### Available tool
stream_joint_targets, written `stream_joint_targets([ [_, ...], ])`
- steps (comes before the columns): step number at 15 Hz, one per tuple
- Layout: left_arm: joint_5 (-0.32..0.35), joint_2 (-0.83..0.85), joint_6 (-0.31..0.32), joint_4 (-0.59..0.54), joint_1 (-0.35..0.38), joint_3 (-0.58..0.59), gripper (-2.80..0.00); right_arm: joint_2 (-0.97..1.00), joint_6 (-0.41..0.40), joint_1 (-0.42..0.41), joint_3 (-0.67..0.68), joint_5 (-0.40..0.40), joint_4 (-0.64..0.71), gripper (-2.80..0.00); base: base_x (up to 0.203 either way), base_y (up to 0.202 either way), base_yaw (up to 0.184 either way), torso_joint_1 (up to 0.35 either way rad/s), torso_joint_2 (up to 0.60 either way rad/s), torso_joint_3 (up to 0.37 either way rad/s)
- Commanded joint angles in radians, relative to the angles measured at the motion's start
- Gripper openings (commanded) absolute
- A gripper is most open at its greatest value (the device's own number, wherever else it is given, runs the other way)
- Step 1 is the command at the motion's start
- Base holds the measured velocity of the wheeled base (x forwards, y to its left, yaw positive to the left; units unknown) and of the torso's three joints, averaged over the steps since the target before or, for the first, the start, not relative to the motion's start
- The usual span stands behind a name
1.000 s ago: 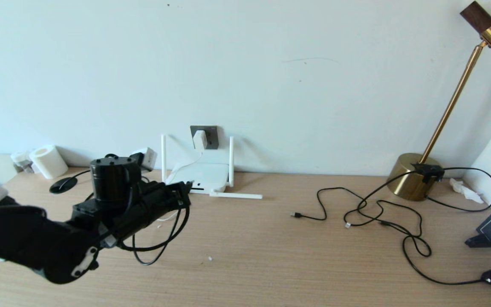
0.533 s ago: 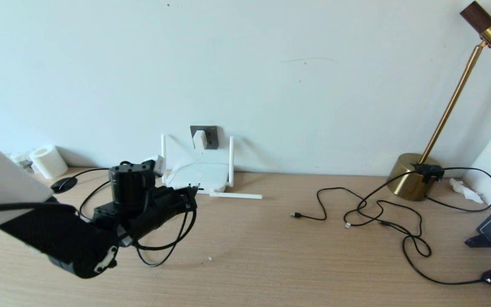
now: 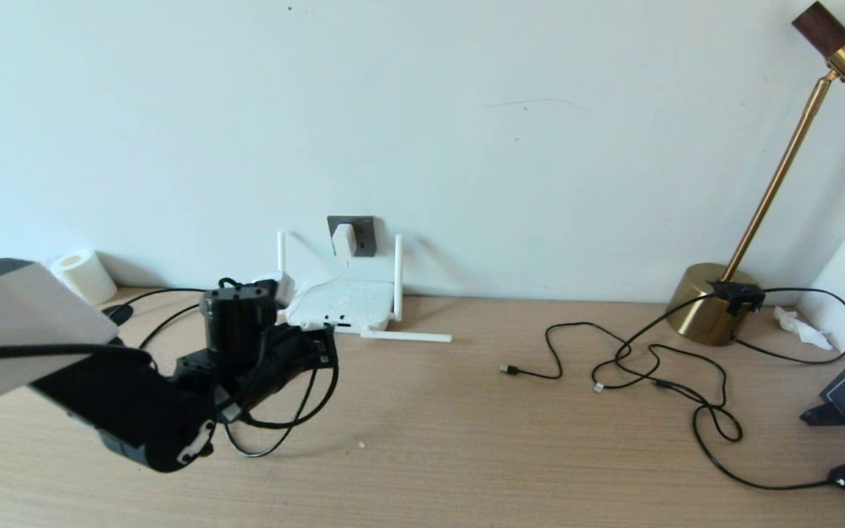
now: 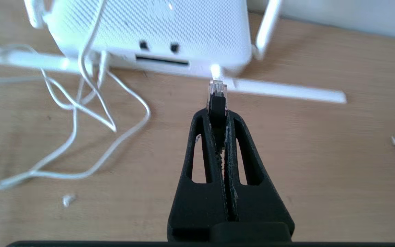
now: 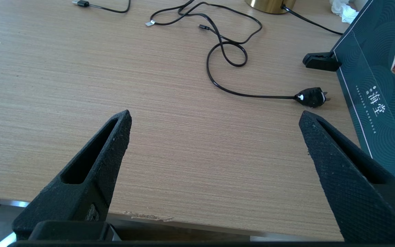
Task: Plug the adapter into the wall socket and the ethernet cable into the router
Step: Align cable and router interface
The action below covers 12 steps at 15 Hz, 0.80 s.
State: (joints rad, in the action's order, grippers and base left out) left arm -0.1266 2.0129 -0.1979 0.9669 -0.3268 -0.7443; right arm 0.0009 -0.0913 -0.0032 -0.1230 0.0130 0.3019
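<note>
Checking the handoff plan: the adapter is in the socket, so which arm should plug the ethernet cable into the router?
Left. Its hand is shut on the ethernet cable, the clear plug close to the router edge. The right hand hangs open, holding nothing, over bare desk.

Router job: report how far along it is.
Done: the adapter sits in the wall socket. In hand: the left pincer is shut on the ethernet cable, its clear plug just short of the router. Left: pushing it into a port. The right pincer hangs open over the desk.
</note>
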Motion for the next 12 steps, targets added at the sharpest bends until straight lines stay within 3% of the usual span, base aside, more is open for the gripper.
stream_joint_targets([
  [1, -0.008, 0.046, 0.003, 0.001, 0.0, -0.051, -2.8, 0.001, -0.001, 0.0, 0.0, 0.001, 0.002, 0.0, 0.0, 0.0, 0.0, 0.0, 0.0, 0.0],
  [12, -0.004, 0.297, 0.002, -0.002, 0.063, -0.271, -2.8, 0.001, -0.001, 0.0, 0.0, 0.001, 0.002, 0.0, 0.0, 0.0, 0.0, 0.0, 0.0, 0.0],
])
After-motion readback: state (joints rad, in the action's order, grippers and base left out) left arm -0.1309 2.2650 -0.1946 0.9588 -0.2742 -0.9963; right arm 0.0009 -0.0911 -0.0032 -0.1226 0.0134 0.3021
